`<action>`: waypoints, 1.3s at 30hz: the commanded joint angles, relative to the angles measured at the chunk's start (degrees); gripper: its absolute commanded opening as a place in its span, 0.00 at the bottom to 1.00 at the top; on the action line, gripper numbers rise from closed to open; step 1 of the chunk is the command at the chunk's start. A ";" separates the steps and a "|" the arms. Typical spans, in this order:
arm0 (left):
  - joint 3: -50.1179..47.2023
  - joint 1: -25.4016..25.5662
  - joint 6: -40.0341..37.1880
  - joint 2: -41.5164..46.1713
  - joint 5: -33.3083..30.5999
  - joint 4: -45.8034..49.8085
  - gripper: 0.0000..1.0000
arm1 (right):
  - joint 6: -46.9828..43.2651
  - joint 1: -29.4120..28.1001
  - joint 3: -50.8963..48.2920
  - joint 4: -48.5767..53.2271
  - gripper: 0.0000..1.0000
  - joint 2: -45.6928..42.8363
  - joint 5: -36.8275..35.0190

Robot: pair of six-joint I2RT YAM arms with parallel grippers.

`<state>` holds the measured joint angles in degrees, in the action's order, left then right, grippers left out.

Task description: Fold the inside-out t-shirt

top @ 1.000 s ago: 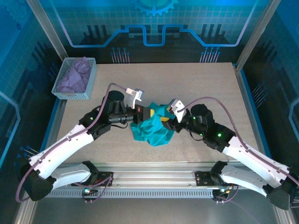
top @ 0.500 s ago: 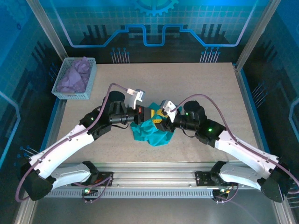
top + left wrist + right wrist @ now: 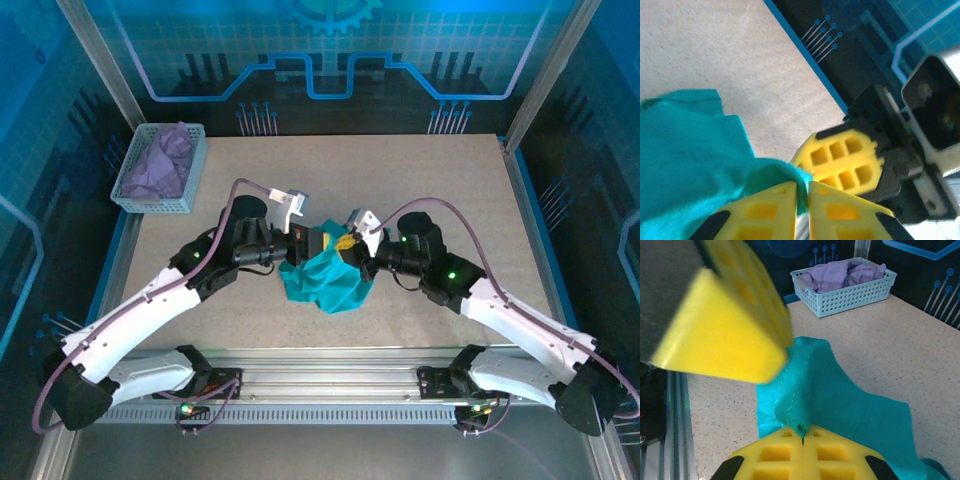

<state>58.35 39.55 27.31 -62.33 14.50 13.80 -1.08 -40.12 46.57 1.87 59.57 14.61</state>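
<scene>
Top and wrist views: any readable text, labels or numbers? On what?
No readable text.
t-shirt: plain fabric, no print.
basket: no label.
back wall: circuit lines and a gear graphic, no words.
red patch near the end of the left arm: too small to read.

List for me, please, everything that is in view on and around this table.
t-shirt: one, teal-green, crumpled mid-table between the two grippers.
basket: one, pale blue, far left corner of the table.
cloth: one, lavender, bunched inside the basket.
table: one, speckled beige, under everything.
left gripper: one, yellow fingers, nearly together with a fold of the t-shirt between them.
right gripper: one, yellow fingers, shut on an edge of the t-shirt.
</scene>
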 commanded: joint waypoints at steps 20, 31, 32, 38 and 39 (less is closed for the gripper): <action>-8.54 -5.35 -5.51 -0.32 -2.31 3.09 0.52 | 4.16 8.83 -2.07 -3.36 0.00 -3.06 12.56; -6.25 -5.34 -7.37 -5.66 -0.91 1.01 0.52 | 4.15 8.92 -2.45 -3.33 0.00 -3.58 12.59; -6.16 -5.27 -7.37 -5.96 -0.48 0.87 0.53 | 3.99 8.94 -2.45 -3.19 0.00 -3.48 12.47; -5.20 -4.57 -8.89 -7.49 -0.31 0.46 0.59 | 3.99 8.94 -2.11 -3.19 0.00 -3.33 12.59; -4.88 -4.36 -9.15 -7.77 -1.06 0.76 0.60 | 3.98 9.00 -2.09 -3.28 0.00 -3.24 12.63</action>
<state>50.98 34.48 20.38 -69.43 12.71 15.16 2.42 -31.81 44.23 0.75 56.80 26.02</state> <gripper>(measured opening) 0.594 0.045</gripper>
